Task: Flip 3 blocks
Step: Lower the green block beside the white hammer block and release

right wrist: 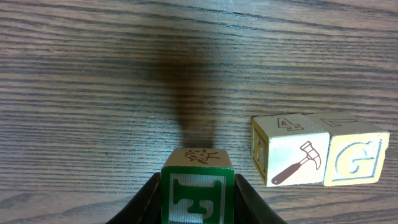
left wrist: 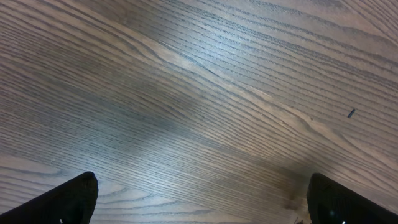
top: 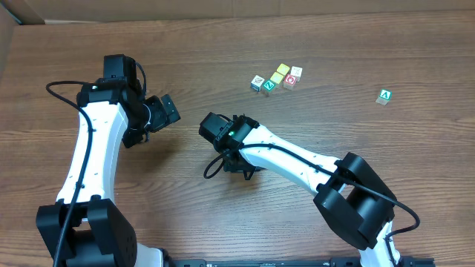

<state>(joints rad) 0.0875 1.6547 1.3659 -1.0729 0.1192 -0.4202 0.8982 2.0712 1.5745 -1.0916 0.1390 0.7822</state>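
Clamping green F block (right wrist: 198, 194), right tool (right wrist: 198, 208) part-closed; left tool (left wrist: 202, 200) spread wide, empty.

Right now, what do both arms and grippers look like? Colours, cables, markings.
The left arm and right arm: white rounded links, black joint housings and bases, a black cable looping along each. The left gripper and right gripper: black, with smooth dark fingers. No markings legible.

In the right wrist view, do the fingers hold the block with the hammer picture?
No, the fingers grip the green F block, while the hammer block stands apart on the table.
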